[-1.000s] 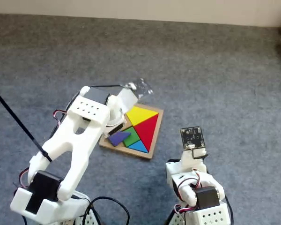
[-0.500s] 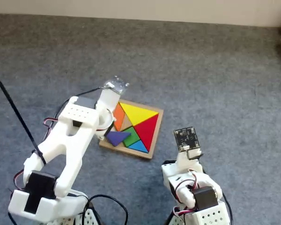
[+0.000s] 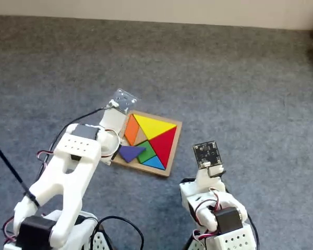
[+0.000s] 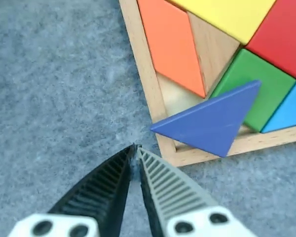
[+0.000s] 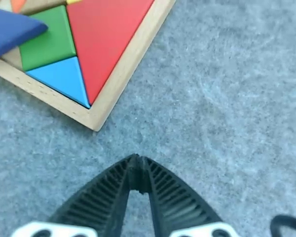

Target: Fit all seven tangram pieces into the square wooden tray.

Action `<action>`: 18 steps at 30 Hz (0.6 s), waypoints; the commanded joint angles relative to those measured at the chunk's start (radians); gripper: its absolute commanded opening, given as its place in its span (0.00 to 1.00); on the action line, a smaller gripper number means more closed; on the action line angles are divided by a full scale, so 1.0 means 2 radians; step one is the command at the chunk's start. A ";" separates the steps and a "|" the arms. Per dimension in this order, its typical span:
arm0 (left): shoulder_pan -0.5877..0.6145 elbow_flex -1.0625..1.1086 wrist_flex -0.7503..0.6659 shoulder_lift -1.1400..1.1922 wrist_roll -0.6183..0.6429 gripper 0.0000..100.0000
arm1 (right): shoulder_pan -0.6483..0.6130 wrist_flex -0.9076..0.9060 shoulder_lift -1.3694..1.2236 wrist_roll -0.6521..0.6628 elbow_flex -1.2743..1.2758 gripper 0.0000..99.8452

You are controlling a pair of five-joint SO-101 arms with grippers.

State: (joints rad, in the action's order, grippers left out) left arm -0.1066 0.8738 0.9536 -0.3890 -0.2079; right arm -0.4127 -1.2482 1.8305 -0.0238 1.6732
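Inspecting your left gripper (image 4: 136, 150): it is pressed together on nothing, above the grey carpet (image 4: 54, 89) just outside a corner of the wooden tray (image 4: 146, 64). The dark blue triangle (image 4: 212, 126) lies tilted across that corner's rim, overlapping the green piece (image 4: 259, 94), not seated. Your right gripper (image 5: 138, 163) is likewise pressed together and empty, over carpet near another tray corner.

It looks like a small robotics lab or hobby bench. Two white plastic arms, the left arm (image 3: 75, 156) at 7 o'clock and the right arm (image 3: 219, 200) at 5 o'clock, carry loose wires (image 3: 120, 220) and a bare circuit board (image 3: 207, 152). They stand on a plain grey carpet-like covering (image 3: 240, 78) with a wooden tray (image 3: 175, 150) of coloured shapes at the centre. A pale wall strip (image 3: 198, 10) runs along 12 o'clock.
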 commanded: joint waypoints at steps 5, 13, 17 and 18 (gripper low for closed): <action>0.001 -0.025 -0.039 0.067 0.004 0.01 | -0.005 -0.002 0.008 0.005 0.056 0.01; 0.001 -0.060 -0.041 0.111 0.004 0.01 | -0.006 -0.002 0.008 0.005 0.056 0.01; -0.010 -0.070 -0.044 0.115 0.004 0.01 | -0.006 -0.002 0.008 0.005 0.056 0.01; -0.016 -0.069 -0.053 0.115 0.004 0.01 | -0.006 -0.002 0.008 0.005 0.056 0.01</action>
State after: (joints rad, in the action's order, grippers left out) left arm -0.1112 0.7910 0.8846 -0.1542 -0.2094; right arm -0.4127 -1.2482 1.8305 -0.0238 1.6732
